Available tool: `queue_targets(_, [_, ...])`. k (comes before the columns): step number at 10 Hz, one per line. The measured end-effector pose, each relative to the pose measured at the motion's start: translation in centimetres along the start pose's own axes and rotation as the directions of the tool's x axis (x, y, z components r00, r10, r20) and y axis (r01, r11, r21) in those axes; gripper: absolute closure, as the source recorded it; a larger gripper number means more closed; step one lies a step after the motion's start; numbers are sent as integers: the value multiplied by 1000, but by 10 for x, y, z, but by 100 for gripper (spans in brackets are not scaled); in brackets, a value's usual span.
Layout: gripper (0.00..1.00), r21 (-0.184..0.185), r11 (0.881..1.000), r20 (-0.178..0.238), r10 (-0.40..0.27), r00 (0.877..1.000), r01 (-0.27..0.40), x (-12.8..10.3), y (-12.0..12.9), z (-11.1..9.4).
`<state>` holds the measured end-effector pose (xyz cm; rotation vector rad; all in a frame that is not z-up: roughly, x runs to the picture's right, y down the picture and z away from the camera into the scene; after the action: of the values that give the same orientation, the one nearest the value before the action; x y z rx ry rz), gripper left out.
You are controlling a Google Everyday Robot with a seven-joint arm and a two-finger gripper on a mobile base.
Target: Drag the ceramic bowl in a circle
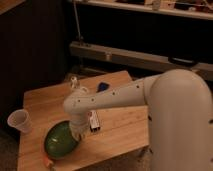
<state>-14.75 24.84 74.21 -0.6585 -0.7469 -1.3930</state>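
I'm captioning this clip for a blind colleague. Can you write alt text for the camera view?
A white robot arm bends down over a wooden table, its gripper at the right rim of a green ceramic bowl near the table's front left corner. A small white cup is at the far left.

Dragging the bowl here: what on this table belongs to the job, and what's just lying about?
Job: green bowl; claw, at the bowl's right rim.
Lying about: white cup, left edge; orange piece, by the bowl's front; blue thing, far side.
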Motion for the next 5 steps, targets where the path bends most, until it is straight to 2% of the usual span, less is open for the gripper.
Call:
queue_targets(3, [86, -26, 997, 5, -66, 998, 66, 21, -46, 19])
queue_targets(5, [86, -43, 998, -11, -49, 999, 48, 45, -54, 21])
